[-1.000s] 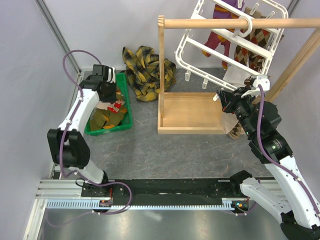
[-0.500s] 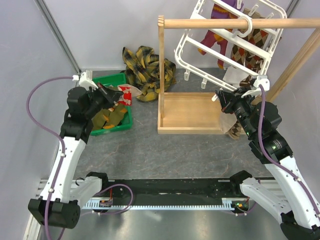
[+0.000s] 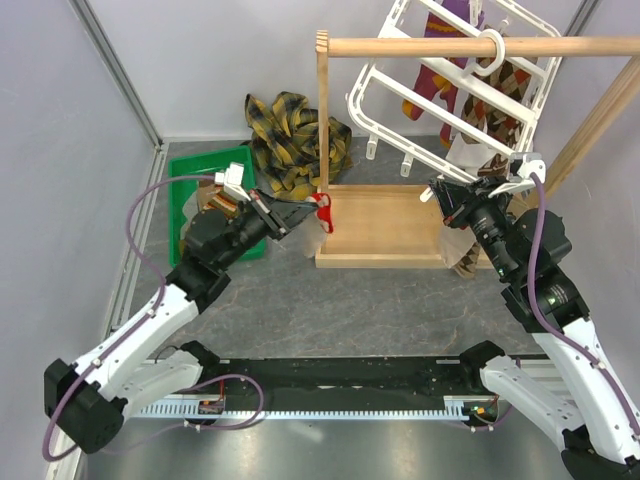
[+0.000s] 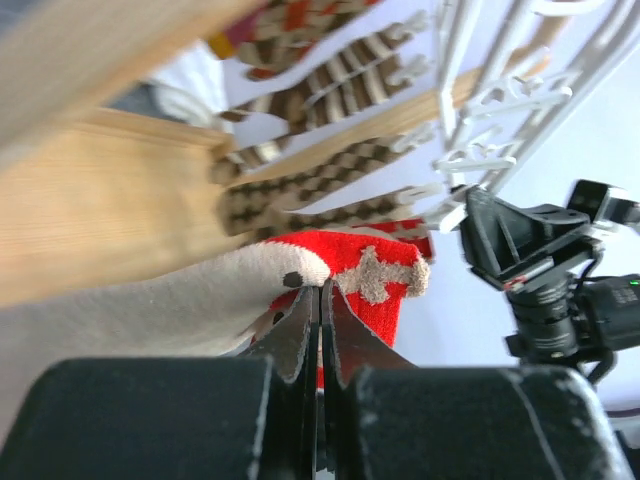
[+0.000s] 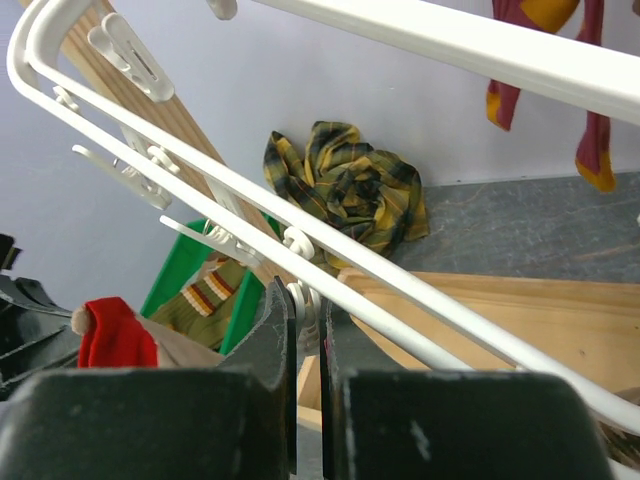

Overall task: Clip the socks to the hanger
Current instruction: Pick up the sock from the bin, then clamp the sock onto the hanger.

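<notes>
- Step in hand: carrying one sock (image 3: 322, 208) to the hanger (image 5: 450, 45), not clipped yet. Other socks (image 4: 330, 180) already hang from it.
- Left end effector (image 3: 300, 212): fingers together, clamped on the red-trimmed beige sock end. It is held in the air beside the wooden rack's (image 3: 385, 225) corner post, well short of the hanger.
- Right end effector (image 3: 437, 190): jaws pressed on a small white clip (image 5: 303, 300) at the hanger's lower edge, probably squeezing it open or steadying the frame.
- Next move, my guess: the left arm has to lift the sock up and across to that pinched clip and feed the red edge into its mouth. The right then lets go so the clip bites. The corner post stands in the way, so watch for snagging.
- Top view only: both arms' reach, the gap between sock and clip, and the hanger's hook over the rod.
- Left wrist only: the grip itself, with the jaws meeting on fabric just under the red cuff. How far the sock dangles below is not shown.
- Right wrist only: the clip between the jaws, plus a striped sock (image 5: 205, 292) left in the green bin (image 5: 172, 272), so more remain to do.
</notes>
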Motion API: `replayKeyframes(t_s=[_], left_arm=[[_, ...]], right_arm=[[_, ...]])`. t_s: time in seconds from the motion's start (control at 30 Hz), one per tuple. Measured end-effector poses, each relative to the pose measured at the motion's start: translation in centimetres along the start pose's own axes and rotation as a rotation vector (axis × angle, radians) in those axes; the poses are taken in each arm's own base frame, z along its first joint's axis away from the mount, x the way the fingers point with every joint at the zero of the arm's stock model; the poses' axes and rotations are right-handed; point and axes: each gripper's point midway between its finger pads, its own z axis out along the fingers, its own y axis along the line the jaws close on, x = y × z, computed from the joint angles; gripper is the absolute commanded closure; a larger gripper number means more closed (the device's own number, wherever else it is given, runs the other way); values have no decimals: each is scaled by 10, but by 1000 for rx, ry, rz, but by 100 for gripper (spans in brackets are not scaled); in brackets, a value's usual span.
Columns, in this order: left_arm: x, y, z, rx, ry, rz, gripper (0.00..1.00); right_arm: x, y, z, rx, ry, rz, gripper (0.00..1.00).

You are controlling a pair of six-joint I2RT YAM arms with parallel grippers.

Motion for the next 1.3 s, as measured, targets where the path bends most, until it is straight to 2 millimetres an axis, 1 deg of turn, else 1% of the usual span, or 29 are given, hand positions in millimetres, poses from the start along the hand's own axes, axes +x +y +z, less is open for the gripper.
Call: replayKeyframes(t_s=[0.07, 0.17, 0.43, 0.5, 0.6, 0.83, 0.97, 1.17, 1.3], left_arm=[[9, -14, 10, 48, -3, -26, 98], [21, -27, 28, 102, -15, -76, 98], [58, -28, 71, 124, -6, -171, 98], [65, -32, 79, 136, -7, -189, 98], [68, -42, 90, 161, -17, -208, 98], [67, -73, 105, 234, -49, -233, 98], [71, -83, 110, 254, -52, -241, 98], [79, -85, 116, 250, -46, -247, 98], [79, -84, 117, 242, -56, -249, 98]], right_arm=[[-2, 4, -2, -17, -8, 15, 100], [-3, 7, -2, -32, -15, 33, 100], [-1, 10, -1, -60, -35, 70, 100], [-1, 11, -1, -64, -41, 77, 100], [-3, 13, -1, -73, -46, 82, 100], [-6, 19, -1, -102, -53, 97, 100], [-6, 20, -1, -109, -51, 100, 100], [-7, 21, -1, -116, -55, 101, 100], [-8, 22, -2, -118, -57, 101, 100]])
